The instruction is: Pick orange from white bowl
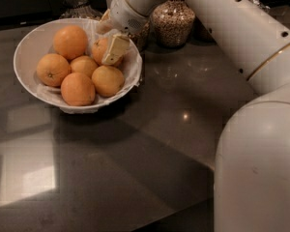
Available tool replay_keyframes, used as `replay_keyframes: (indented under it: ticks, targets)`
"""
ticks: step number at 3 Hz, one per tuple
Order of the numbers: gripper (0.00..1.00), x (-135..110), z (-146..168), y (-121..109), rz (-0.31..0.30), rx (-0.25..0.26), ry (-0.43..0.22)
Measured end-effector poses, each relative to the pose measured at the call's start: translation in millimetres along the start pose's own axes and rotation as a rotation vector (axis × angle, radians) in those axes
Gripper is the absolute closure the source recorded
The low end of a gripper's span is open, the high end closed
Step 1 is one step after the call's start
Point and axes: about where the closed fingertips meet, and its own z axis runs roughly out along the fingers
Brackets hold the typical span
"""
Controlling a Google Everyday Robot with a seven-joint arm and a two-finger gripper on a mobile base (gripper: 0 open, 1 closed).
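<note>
The orange (97,50) lies at the right rear of the white bowl (26,52), hemmed in by five others on the crinkled liner (133,62) — the pile likely keeps it from rolling. The gripper (108,46) sits against its right side, angled in over the rim from beside the glass jar (173,21) — whether it has closed on the fruit cannot be told.

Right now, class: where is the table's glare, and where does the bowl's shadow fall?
Camera view: pale glare on the table front-left, a small highlight right of the white bowl; its shadow falls toward the camera; the gripper hangs over the bowl's right side.
</note>
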Motion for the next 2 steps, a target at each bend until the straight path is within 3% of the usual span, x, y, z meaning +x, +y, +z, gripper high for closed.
replay_keyframes:
  ticks: [2]
  targets:
    - [0.34, 0.2, 10.1, -4.5, 0.009, -0.036, 0.000]
